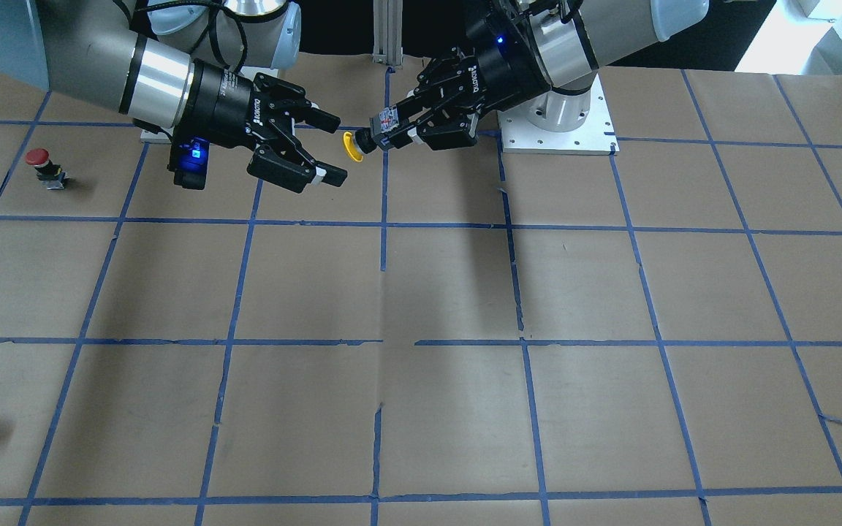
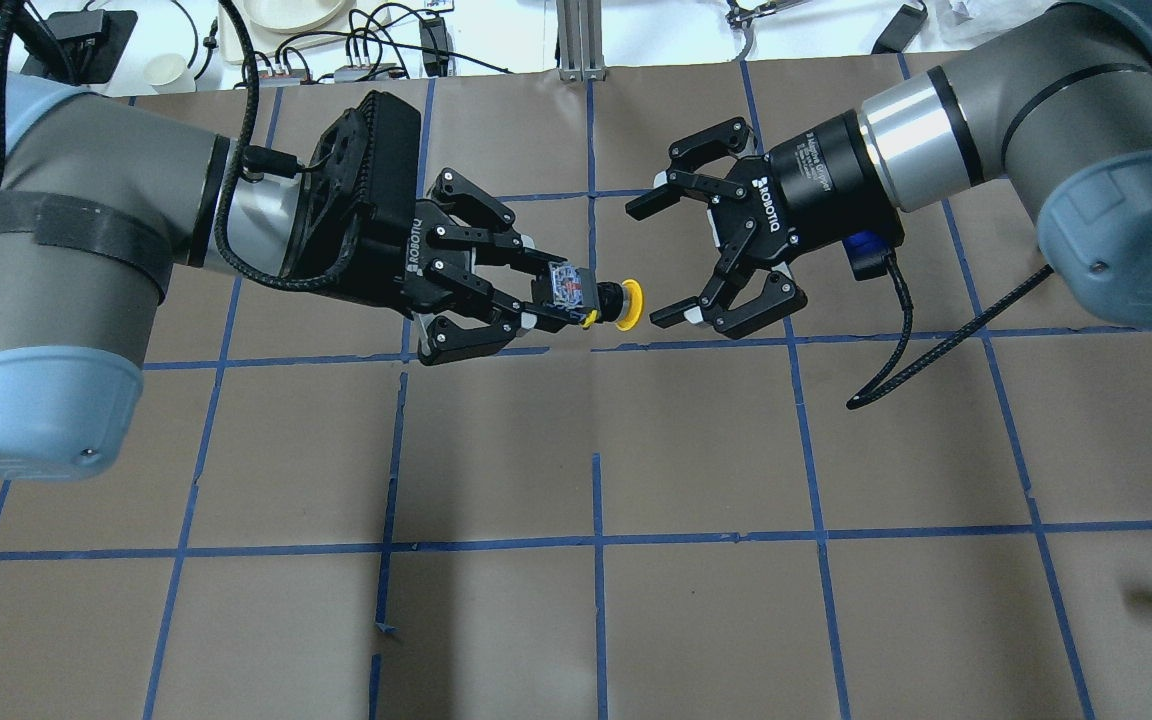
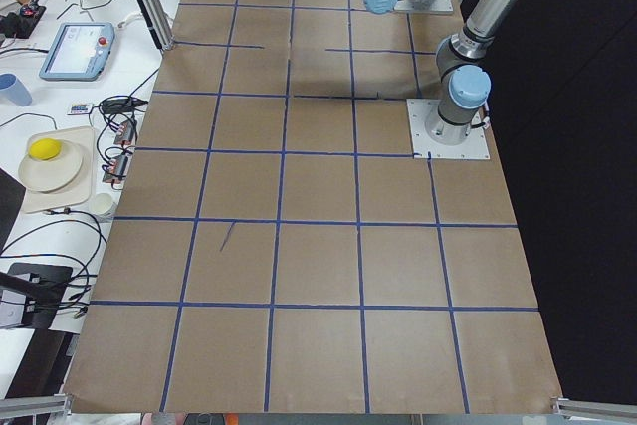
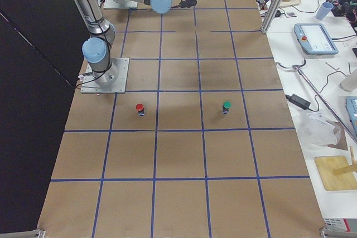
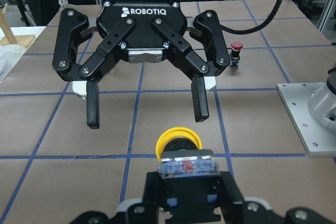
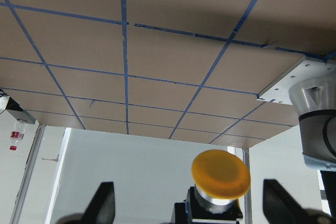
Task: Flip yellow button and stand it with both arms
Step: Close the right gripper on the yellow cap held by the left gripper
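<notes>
Left of the yellow button (image 2: 626,304), the left arm (image 2: 86,250) reaches in. The left end effector (image 2: 561,300) is clamped on the button's black body, fingers closed around the see-through contact block. The button is held off the table (image 2: 636,620), not touching it, and lies on its side. Its long axis slants down toward the cap, along the line between the two end effectors, with the cap facing away from the left one.

Right of the button, just beside the cap, the right end effector (image 2: 656,260) is spread wide with nothing in it, fingertips aimed back at the cap. The cap sits a little off the middle of that gap, closer to the finger on the robot's side. The right arm (image 2: 986,130) is the free one, so a handover looks like the step in hand. It probably needs a short advance along the button's axis, then a close on the cap or neck. Flip not done, button not stood.

Materials:
- **Cap:** glossy yellow plastic, round mushroom dome on a short silvery neck. The smooth dome may slip in a pinch.
- **Body:** squarish and black.
- **End effectors:** black linkage fingers with pale pads.
- **Table:** matte brown paper with a blue tape grid.
- **Red button** (image 1: 37,157): upright on the table, well apart from the yellow button.
</notes>
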